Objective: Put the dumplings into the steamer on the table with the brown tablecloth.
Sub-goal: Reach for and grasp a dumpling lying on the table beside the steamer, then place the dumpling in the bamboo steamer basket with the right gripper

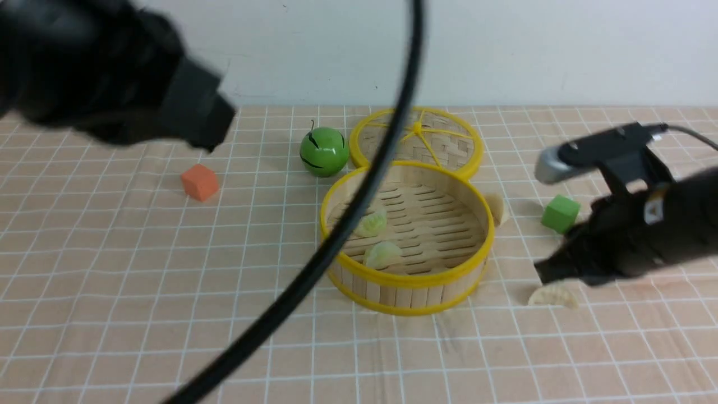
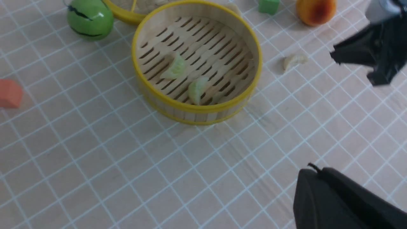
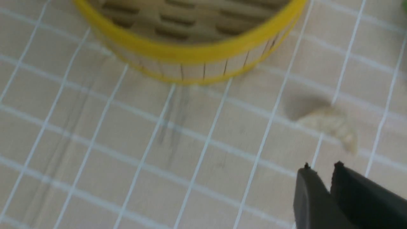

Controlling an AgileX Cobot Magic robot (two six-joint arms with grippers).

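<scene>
Two green dumplings (image 1: pixel 381 255) in the steamer (image 1: pixel 429 293), two pale ones (image 1: pixel 552 295) outside!
Front view: we see both pale ones on the brown tablecloth (image 1: pixel 269 359); left wrist: our left gripper (image 2: pixel 314 168) is clenched; right wrist: our right gripper (image 3: pixel 322 166) is slightly parted, empty, near one.

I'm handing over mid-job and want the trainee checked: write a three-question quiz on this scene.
1. How many dumplings lie inside the steamer?
2. True or false: the orange cube is inside the steamer.
3. Fill in: the near cream-white dumpling lies on the ____.

Key: 1. Two, both pale green; 2. False; 3. brown tablecloth.
</scene>
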